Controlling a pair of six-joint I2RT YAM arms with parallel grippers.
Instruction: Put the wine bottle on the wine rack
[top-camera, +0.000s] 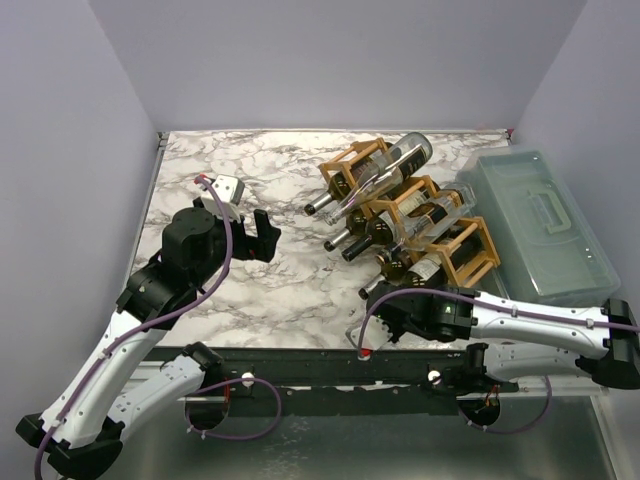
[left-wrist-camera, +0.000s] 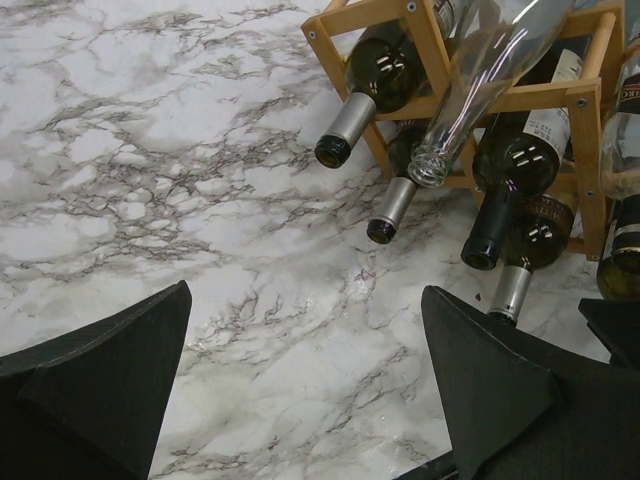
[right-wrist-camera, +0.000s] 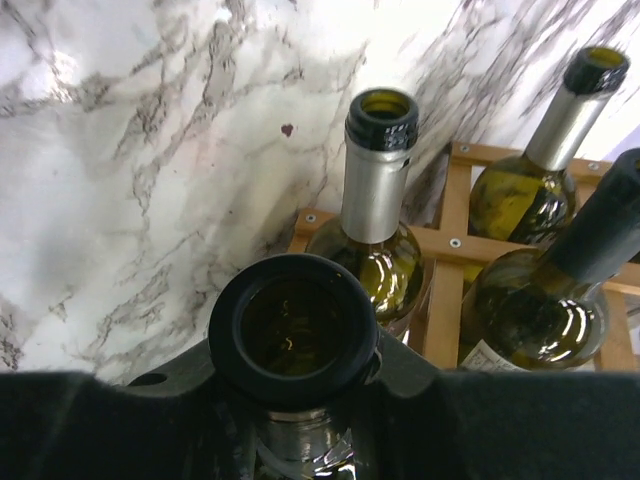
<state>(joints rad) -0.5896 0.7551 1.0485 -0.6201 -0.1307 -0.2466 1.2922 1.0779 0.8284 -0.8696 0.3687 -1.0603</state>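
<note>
Two arms at the near edge of a marble tabletop (top-camera: 200, 170), read from left to right.

Left side, top view: left gripper (top-camera: 258, 232) spread wide and empty, hanging over bare marble, well apart from the wine rack (top-camera: 488, 243). Left wrist view: black fingers (left-wrist-camera: 110, 385) far apart at the lower corners, nothing but marble between them. Beyond them, open mouths of the racked necks facing the camera, plus a clear bottle (left-wrist-camera: 480, 80) lying slantwise across the wooden sticks, neck sloping down.

Centre, top view: light wooden lattice standing diagonally on the right half of the tabletop, several dark bottles lying in its cells with necks pointing toward the near left, clear bottle on top. Layout of the whole rack legible only from above.

Right side, top view: right gripper (top-camera: 383, 305) at the near corner of the rack, against the neck of the wine bottle (top-camera: 425, 268). Bottle body lying in the nearest low cell, neck jutting toward the near edge. Grip itself hard to read from above. Right wrist view: dark pads clamped on the neck just below the rim, open mouth staring straight into the lens, neighbouring bottles (right-wrist-camera: 375, 190) in wooden cells just behind.

Far right, top view only: translucent grey-green plastic box (top-camera: 545, 225) with lid, just beside the rack.
</note>
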